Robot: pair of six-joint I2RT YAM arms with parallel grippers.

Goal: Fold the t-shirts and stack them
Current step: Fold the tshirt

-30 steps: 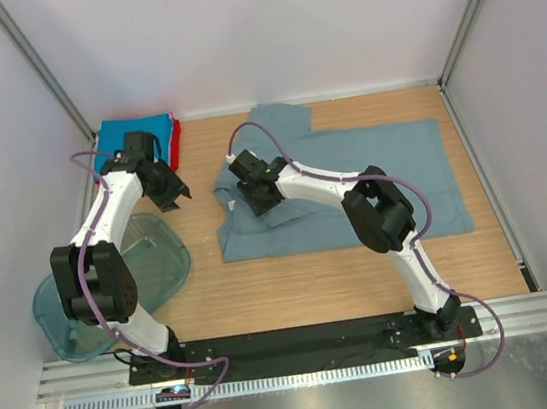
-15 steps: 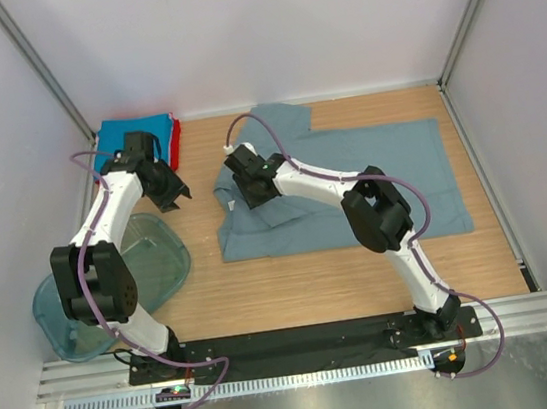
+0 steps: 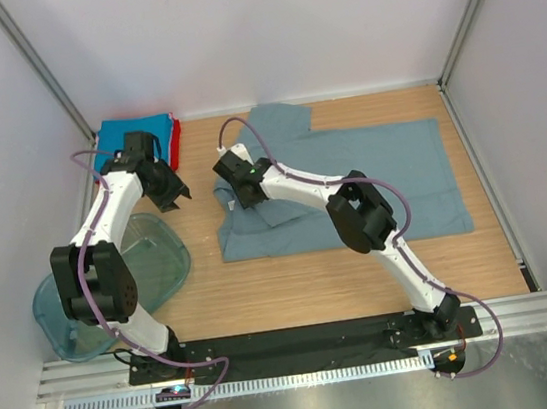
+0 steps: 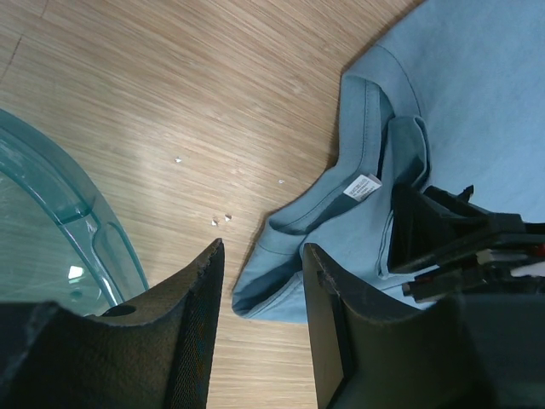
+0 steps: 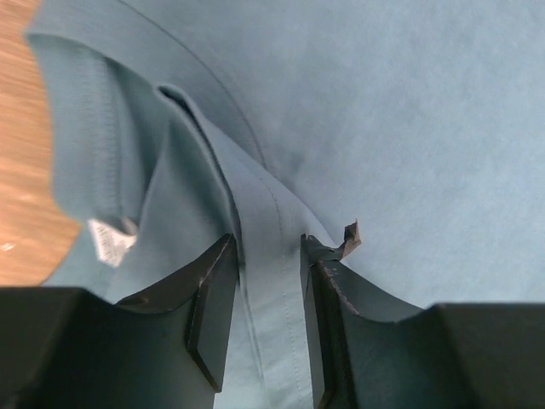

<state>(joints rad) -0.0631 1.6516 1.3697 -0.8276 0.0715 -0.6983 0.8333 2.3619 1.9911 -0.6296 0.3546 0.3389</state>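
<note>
The dusty grey-blue t-shirt (image 3: 381,180) lies spread flat across the middle and right of the table, collar at the left. My right gripper (image 3: 242,196) is low over the collar area. In the right wrist view (image 5: 268,243) its jaws stand open around a raised stitched fold of the shirt (image 5: 409,102), beside the white neck label (image 5: 109,240). My left gripper (image 3: 173,192) is open and empty, hovering left of the collar (image 4: 262,256). The bright blue tee (image 3: 128,133) and red tee (image 3: 176,142) lie folded at the back left.
A translucent teal tub (image 3: 113,286) sits at the front left, its rim (image 4: 51,221) close to my left gripper. White walls and metal posts enclose the table. A black rail runs along the near edge.
My right gripper has moved left along the shirt toward the collar. The left arm has not moved.
</note>
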